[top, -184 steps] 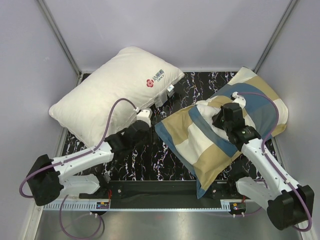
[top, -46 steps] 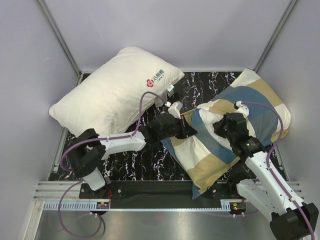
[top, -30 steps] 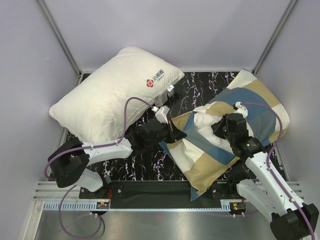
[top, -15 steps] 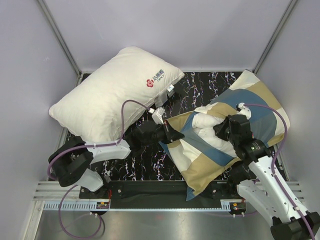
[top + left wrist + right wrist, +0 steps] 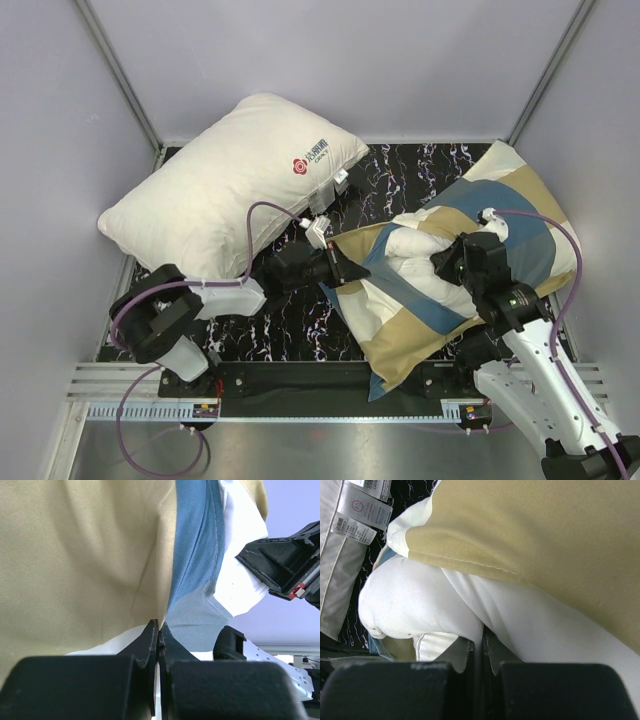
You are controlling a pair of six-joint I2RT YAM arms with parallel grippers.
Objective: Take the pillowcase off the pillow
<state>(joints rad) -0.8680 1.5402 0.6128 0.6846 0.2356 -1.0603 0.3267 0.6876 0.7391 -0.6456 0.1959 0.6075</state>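
Note:
The checked teal, tan and cream pillowcase (image 5: 440, 310) lies at the right of the table, its open end facing left. The off-white pillow (image 5: 415, 248) bulges out of that opening. My left gripper (image 5: 343, 270) is shut on the pillowcase's open edge; in the left wrist view its jaws (image 5: 158, 630) pinch the fabric where the tan (image 5: 85, 555) and blue (image 5: 192, 555) checks meet. My right gripper (image 5: 452, 266) sits on top, shut on a fold of the pillow (image 5: 420, 605), with its jaws (image 5: 482, 641) closed on white cloth under the tan pillowcase hem (image 5: 545, 530).
A second white pillow (image 5: 220, 185) with a red logo lies at the back left, its care labels (image 5: 362, 510) near the left arm. The black marbled table (image 5: 300, 320) shows between the arms. Grey walls stand close on the left, the right and behind.
The right arm has drawn the pillow a little right and toward the near edge. More white pillow shows outside the opening. The left arm's elbow has swung and its gripper has closed on the edge.

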